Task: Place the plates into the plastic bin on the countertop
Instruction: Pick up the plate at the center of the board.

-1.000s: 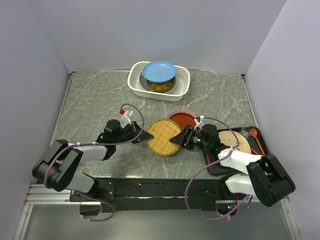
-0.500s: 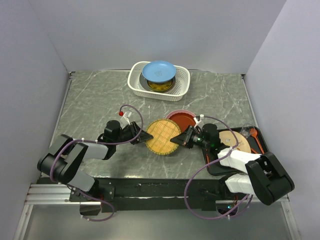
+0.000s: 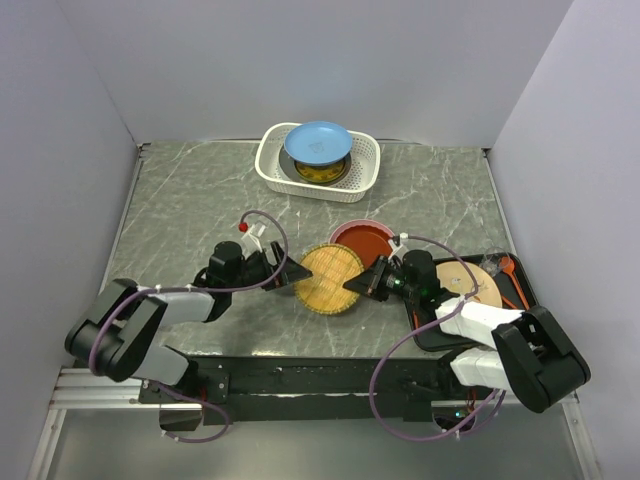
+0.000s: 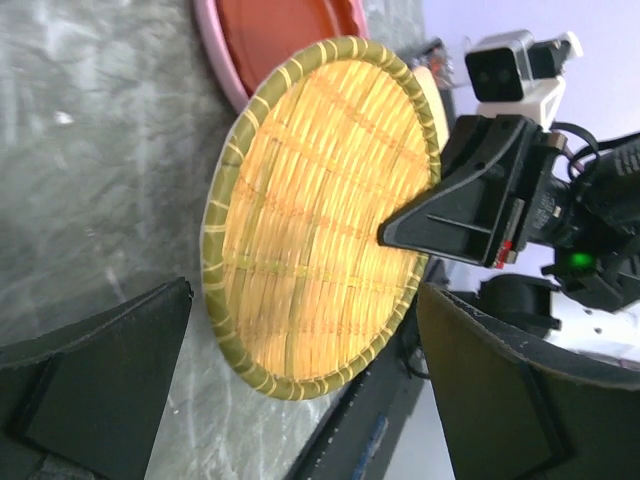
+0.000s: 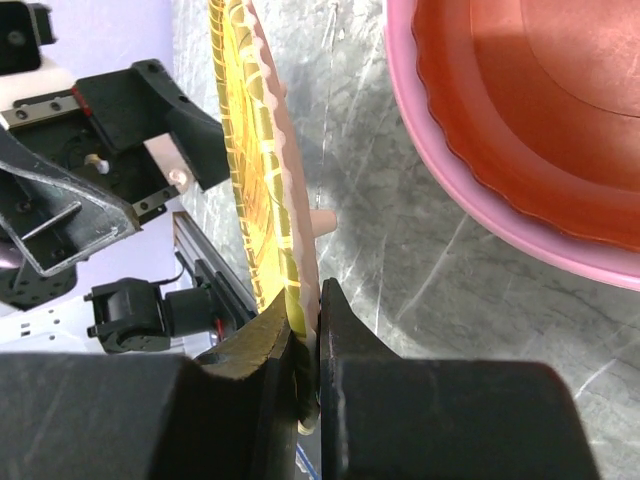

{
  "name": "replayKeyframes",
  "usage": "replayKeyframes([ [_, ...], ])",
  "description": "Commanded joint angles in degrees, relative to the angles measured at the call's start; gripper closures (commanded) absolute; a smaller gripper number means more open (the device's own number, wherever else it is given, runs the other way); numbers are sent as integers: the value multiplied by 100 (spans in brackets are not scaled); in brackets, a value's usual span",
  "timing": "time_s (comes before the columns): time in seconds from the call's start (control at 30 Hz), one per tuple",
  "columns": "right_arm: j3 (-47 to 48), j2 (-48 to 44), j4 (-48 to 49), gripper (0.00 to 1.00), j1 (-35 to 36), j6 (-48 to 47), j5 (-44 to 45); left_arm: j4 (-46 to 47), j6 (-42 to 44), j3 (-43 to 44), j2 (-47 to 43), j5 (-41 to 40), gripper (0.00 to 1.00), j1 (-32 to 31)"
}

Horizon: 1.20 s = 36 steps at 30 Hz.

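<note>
Straw plate (image 3: 328, 277) is being pinched at its rim by the right hand (image 3: 357, 284), tilting above the bench (image 3: 180, 200); the left hand (image 3: 288, 272) is gaping wide opposite. Light, stiff and rough-woven, it is probably handling best by the rim.

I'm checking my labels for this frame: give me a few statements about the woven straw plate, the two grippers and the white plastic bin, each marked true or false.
1. The right gripper is shut on the rim of the round woven straw plate. True.
2. The left gripper clamps that plate too. False: its jaws stand wide open.
3. The white perforated plastic bin is empty. False: a round blue plate sits inside it.
4. The round red plate rests in a pink plate on the dark marble countertop. True.
</note>
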Motion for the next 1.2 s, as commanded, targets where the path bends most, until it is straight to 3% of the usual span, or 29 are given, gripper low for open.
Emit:
replayKeyframes([
  [0.0,334,71,313,100,41,-65,-14,-788,462,153,-437,-531,1,2],
  [0.17,554,299,278,100,33,-91,-49,-1719,743,127,-981,-1234,1,107],
  [0.4,1212,537,-73,100,24,-258,-23,-2318,902,21,-1720,-1657,1,327],
  [1.17,3479,1749,-618,100,-582,-319,-233,-2653,1042,-515,-2406,-1762,1,415],
])
